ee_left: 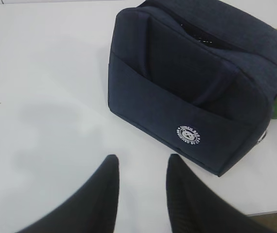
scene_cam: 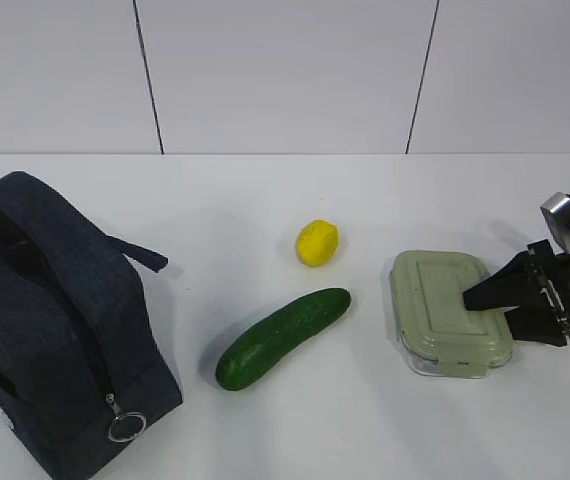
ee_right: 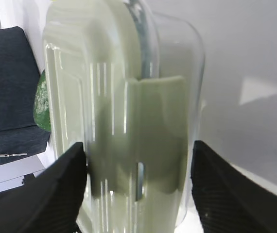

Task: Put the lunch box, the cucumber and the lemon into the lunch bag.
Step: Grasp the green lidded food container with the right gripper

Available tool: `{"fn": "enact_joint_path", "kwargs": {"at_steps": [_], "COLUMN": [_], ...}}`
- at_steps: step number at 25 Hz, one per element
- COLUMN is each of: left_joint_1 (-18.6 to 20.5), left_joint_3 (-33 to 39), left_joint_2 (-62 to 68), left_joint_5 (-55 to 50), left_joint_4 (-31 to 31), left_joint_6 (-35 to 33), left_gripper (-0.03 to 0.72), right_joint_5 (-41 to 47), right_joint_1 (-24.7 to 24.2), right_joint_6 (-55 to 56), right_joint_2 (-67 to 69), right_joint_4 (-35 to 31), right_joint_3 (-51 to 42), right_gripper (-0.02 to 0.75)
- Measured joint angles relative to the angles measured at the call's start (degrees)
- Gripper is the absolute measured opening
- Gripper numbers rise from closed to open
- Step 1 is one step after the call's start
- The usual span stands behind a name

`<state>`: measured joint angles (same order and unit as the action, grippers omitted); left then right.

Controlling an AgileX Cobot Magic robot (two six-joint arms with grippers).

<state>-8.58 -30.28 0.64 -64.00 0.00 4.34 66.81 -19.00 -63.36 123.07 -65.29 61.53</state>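
Right tool [scene_cam: 477,297] is at the lunch box [scene_cam: 445,308] on the right side of the desk [scene_cam: 265,190], fingers straddling its near-right end, one over the sage lid and one at the side. In the wrist view the box [ee_right: 124,121] fills the space between the two pads [ee_right: 56,189]; whether they press it firmly I cannot tell, and the box sits flat on the desk. Taking it by the narrow end looks sensible, since it leaves the box's length free to slide into the bag.

Left tool [ee_left: 141,194] hangs released, fingers apart over bare desk, holding nothing, just near of the lunch bag [ee_left: 192,82]. The bag [scene_cam: 50,330] stands at far left; its top looks partly open. Cucumber [scene_cam: 283,338] lies mid-desk, lemon [scene_cam: 317,242] just beyond it, both untouched.
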Motion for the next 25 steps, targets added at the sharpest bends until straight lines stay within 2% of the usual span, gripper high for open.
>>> {"fn": "enact_joint_path", "kwargs": {"at_steps": [25], "left_joint_1": [0.0], "left_joint_3": [0.0], "left_joint_2": [0.0], "left_joint_5": [0.0], "left_joint_4": [0.0], "left_joint_6": [0.0], "left_gripper": [0.242], "right_joint_5": [0.0], "right_joint_1": [0.0], "right_joint_6": [0.0], "right_joint_2": [0.0], "right_joint_4": [0.0], "right_joint_3": [0.0], "right_gripper": [0.507]}}
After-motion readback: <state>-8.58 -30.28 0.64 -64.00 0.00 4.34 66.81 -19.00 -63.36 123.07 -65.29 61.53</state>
